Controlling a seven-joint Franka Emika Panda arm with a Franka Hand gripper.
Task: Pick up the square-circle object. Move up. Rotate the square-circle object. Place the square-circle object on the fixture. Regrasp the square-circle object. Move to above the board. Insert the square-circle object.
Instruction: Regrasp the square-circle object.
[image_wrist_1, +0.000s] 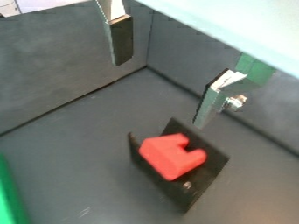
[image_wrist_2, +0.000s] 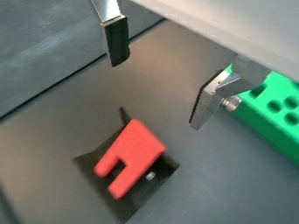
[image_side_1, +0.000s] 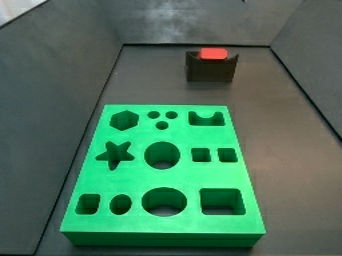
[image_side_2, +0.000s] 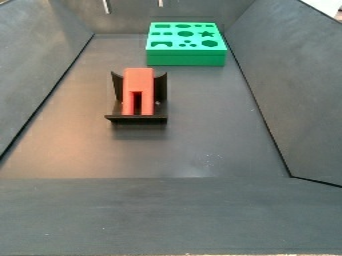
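- The dark grey enclosure floor is lying bare around the task's things, with sloping dark walls rising on each side in both side views.
- The board, a bright green slab with a hexagon, star, circles, ovals and squares cut into it, is lying flat on the floor; in a side view it is sitting near the far end, well apart from the fixture.
- A corner of the board is showing beside one finger in a wrist view; a thin green strip is showing at the frame edge in a wrist view.
- The fixture, a dark bracket on a base plate, is standing on the floor with nothing lying between it and the board.
- The square-circle object is resting on the fixture, its bright red body lying lengthwise in the holder; it is also showing as a red patch atop the fixture at the far end in a side view.
- In both wrist views the red piece is sitting on the fixture with its stepped end visible.
- The gripper is hovering above the piece with its two silver fingers spread wide apart, gripping nothing and touching neither piece nor fixture.
- In a wrist view the gripper is showing the same wide gap, the dark pad on one finger facing inward.
- The arm itself is not appearing in either side view.
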